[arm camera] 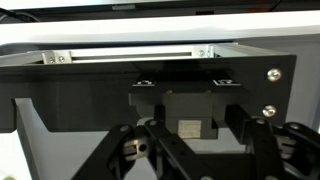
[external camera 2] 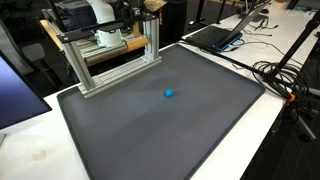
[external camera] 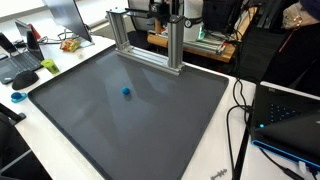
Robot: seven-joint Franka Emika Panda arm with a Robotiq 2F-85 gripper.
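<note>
A small blue ball (external camera: pixel 126 91) lies alone on the big dark grey mat (external camera: pixel 150 120); it also shows in the other exterior view (external camera 2: pixel 169 94). My gripper (arm camera: pixel 195 150) is far from it, up at the top of the aluminium frame (external camera: pixel 150 45) at the back of the mat. In the wrist view its dark fingers stand spread at the left and right with a dark block with a pale label between them. They face a black panel (arm camera: pixel 90 90) with screws. In both exterior views the arm (external camera: pixel 163 10) is mostly cut off by the picture's top edge.
A laptop (external camera: pixel 290 115) and cables (external camera: pixel 240 110) lie on the white table beside the mat. Another laptop (external camera: pixel 20 62), a green object (external camera: pixel 48 66) and clutter sit at the far corner. Cables (external camera 2: pixel 285 75) run along one mat edge.
</note>
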